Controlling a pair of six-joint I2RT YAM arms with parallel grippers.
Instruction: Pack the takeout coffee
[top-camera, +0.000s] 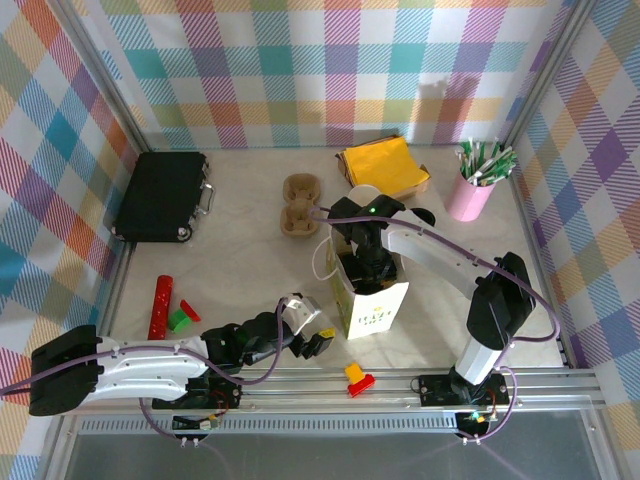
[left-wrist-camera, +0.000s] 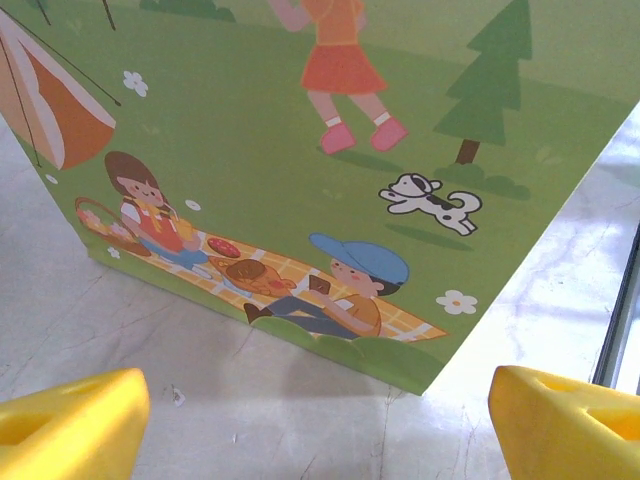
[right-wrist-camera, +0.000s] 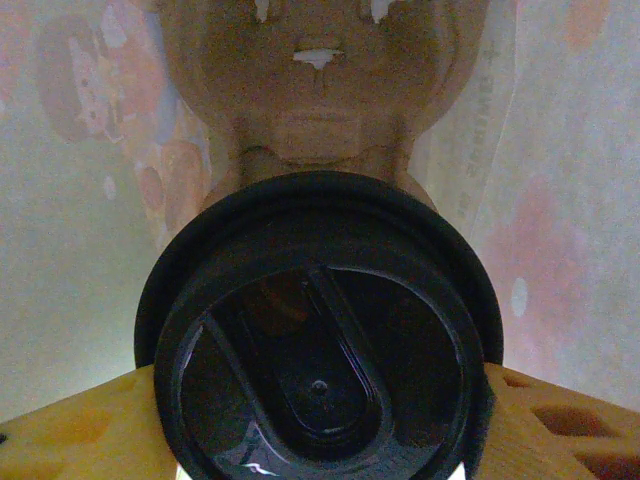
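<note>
The takeout coffee (right-wrist-camera: 318, 340) shows its round black lid from above, deep inside the paper bag (top-camera: 380, 312). My right gripper (right-wrist-camera: 318, 425) reaches down into the bag's open top (top-camera: 365, 262), and its yellow fingers (right-wrist-camera: 70, 430) press against both sides of the cup. Below the cup, a brown moulded cardboard piece (right-wrist-camera: 320, 90) rests inside the bag. My left gripper (top-camera: 318, 342) is held above the table just left of the bag. It is open (left-wrist-camera: 320, 440), with bare table between its yellow fingertips (left-wrist-camera: 70, 425), and faces the bag's green picnic print (left-wrist-camera: 330, 180).
A brown cup carrier (top-camera: 298, 205) sits behind the bag, with a yellow pad (top-camera: 382, 165) and a pink cup of sticks (top-camera: 472, 190) at the back right. A black case (top-camera: 160, 195) lies back left. A red cylinder (top-camera: 160, 305) and small blocks (top-camera: 358, 378) lie near the front edge.
</note>
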